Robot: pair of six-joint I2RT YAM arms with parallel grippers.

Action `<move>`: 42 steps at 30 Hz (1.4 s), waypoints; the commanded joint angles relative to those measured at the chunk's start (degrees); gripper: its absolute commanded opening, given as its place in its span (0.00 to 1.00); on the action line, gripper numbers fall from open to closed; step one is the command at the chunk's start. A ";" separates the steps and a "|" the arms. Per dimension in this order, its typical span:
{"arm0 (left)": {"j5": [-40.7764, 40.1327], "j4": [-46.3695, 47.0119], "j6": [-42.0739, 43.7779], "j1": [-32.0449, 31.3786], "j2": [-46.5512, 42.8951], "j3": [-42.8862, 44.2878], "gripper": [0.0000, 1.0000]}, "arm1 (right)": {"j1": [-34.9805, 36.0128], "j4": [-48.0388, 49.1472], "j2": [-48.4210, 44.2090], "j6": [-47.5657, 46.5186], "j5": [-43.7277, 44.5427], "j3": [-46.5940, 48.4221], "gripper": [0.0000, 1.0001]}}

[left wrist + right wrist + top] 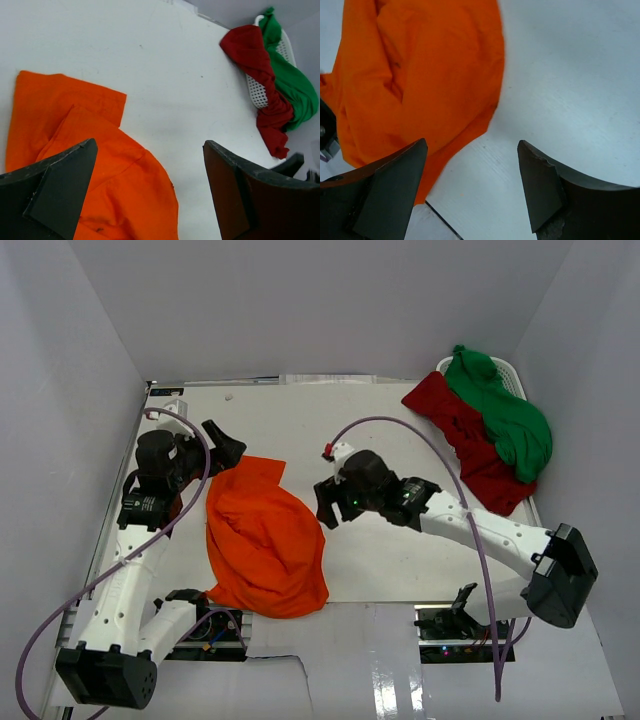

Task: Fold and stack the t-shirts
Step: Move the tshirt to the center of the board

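Elbows bent, my left tool and right tool hang gaping, empty. Rumpled soft orange t-shirt lies between them.

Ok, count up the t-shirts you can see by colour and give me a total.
Orange t-shirt: 1
Dark red t-shirt: 1
Green t-shirt: 1
Total: 3

Spread claw above orange t-shirt
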 commanded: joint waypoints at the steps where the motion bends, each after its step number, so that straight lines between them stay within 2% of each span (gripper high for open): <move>1: -6.94 -4.56 -1.37 0.86 2.60 3.48 0.98 | 5.35 4.76 3.35 0.66 6.19 -0.62 0.79; 7: -9.85 -7.03 -2.60 1.92 5.51 4.62 0.97 | 9.57 6.52 15.12 4.00 7.59 0.35 0.79; 9: -9.67 -7.12 -2.60 2.00 5.95 4.71 0.98 | 9.58 8.63 16.45 4.70 8.64 0.00 0.78; 12: -9.76 -7.21 -2.51 2.09 6.48 4.80 0.98 | 9.58 8.63 19.17 5.58 10.49 0.96 0.69; 17: -9.50 -7.38 -2.34 2.09 6.92 4.80 0.97 | 9.58 10.03 21.99 6.20 11.64 1.32 0.66; 20: -9.15 -7.38 -2.34 2.09 7.27 4.80 0.98 | 9.31 10.57 23.22 6.29 10.24 1.75 0.57; 24: -8.70 -7.47 -2.16 2.09 7.88 4.88 0.98 | 8.96 10.65 25.85 6.55 7.08 2.89 0.59; 25: -8.62 -7.47 -2.16 2.09 7.97 4.89 0.97 | 8.96 11.35 26.21 6.72 6.63 2.81 0.56; 26: -8.62 -7.56 -2.16 2.09 8.06 4.89 0.98 | 8.96 11.79 26.21 7.07 6.02 2.63 0.42; 30: -8.70 -7.65 -1.98 2.09 8.15 4.97 0.98 | 7.74 11.80 26.48 7.87 5.23 2.72 0.09; 32: -8.79 -7.73 -1.90 2.09 8.24 4.97 0.98 | 4.93 11.36 25.51 8.31 5.66 2.11 0.08; 36: -8.79 -7.74 -1.90 2.18 8.24 4.97 0.98 | -5.94 10.04 18.77 7.62 8.03 0.88 0.08; 38: -8.70 -7.82 -1.90 2.09 8.33 5.06 0.97 | -10.00 7.42 16.20 6.64 11.18 2.19 0.08; 42: -8.70 -7.73 -1.90 2.09 8.33 4.97 0.98 | -20.11 2.14 13.20 4.18 11.81 6.23 0.08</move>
